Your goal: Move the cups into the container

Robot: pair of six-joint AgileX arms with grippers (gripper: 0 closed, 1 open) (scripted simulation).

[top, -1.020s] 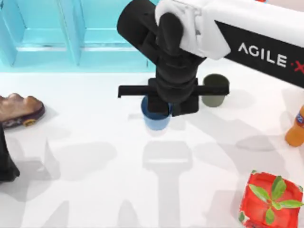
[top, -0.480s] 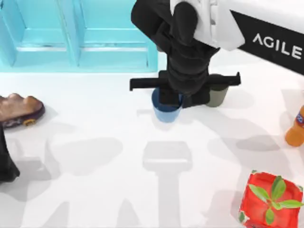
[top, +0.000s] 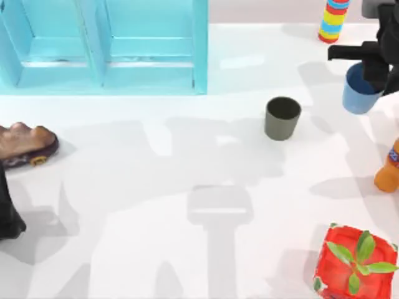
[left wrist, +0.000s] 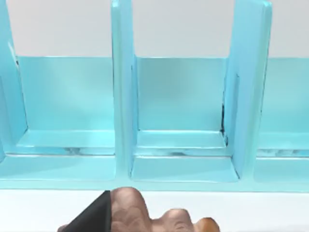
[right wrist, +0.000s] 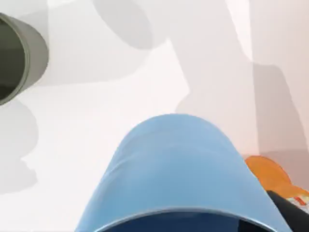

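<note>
One bright blue plastic tumbler [top: 360, 92] now lifted off bench [top: 187, 187] in right pincer [top: 374, 70], clamped tight — swung far right, away from turquoise container [top: 103, 47]; olive-grey tumbler [top: 282, 118] waits.

The right gripper [top: 374, 70], just above the blue cup [top: 360, 90], is matte black all over — blocky, hard-edged, with no markings to be made out. From its body a thin, flat black bar [top: 353, 52] juts out sideways over the cup's rim, square-ended like a ruler. Above that block, further from the cup, the housing turns to a duller dark grey with a rounded edge. In the right wrist view a small black sliver [right wrist: 288, 212] of the same finish shows right beside the cup's wall. Far left of the cup, the left arm [top: 7, 215] is a plain black, smooth bulk — flaring wider at its base.
</note>
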